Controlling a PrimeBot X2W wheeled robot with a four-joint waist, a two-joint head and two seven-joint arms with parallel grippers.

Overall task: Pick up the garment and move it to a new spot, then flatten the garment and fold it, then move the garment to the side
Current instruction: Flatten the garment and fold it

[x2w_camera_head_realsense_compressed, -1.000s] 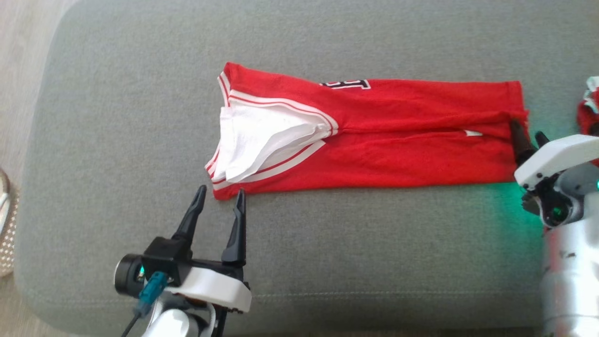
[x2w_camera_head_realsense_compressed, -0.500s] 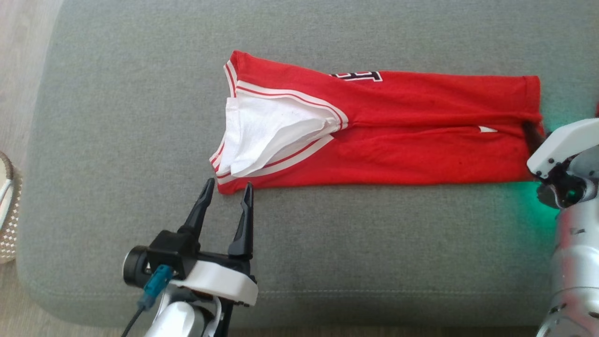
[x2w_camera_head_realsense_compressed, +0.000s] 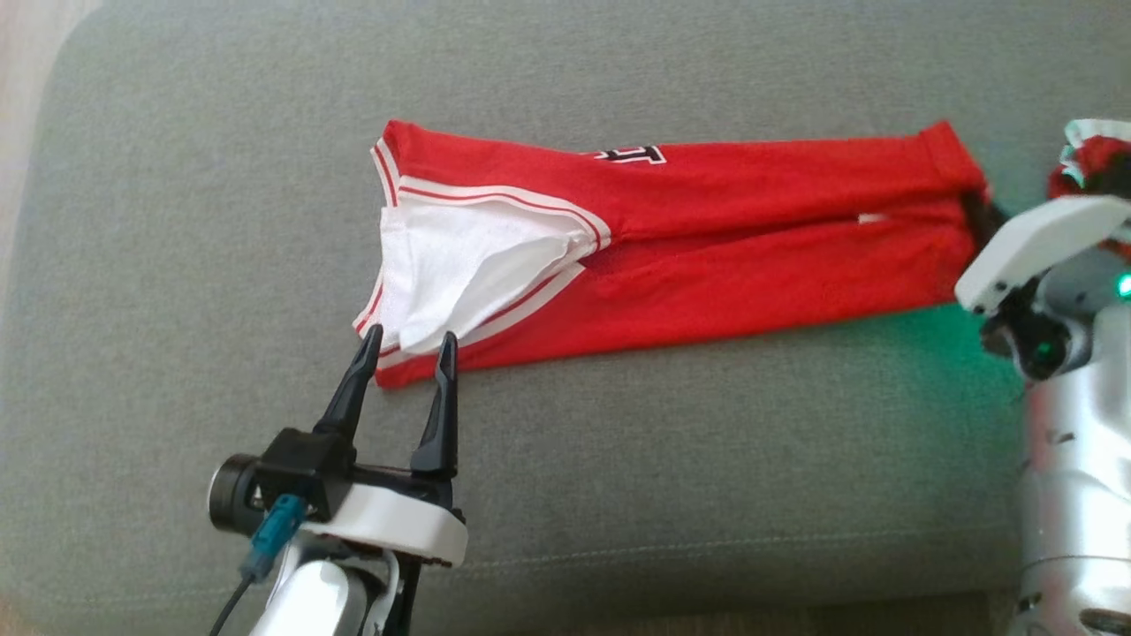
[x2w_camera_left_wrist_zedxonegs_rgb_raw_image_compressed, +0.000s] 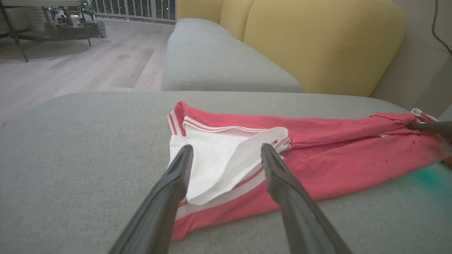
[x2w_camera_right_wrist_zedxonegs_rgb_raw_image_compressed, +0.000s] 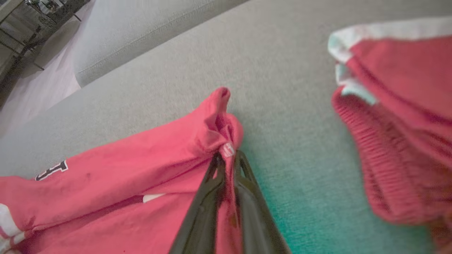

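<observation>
Right gripper nipping garment edge, left gripper spread — over opposite corner

Soft, even daylight lay over the grey cushion; I saw barely any shadow under the garment. A green glow pooled beside the garment's right end, and the red cloth beyond it looked blurred.

Garment: red, white lining, red-and-white striped trim, black-and-white lettering. Cushion: plain grey. Backrest: yellow. Floor: pale wood-grain.
</observation>
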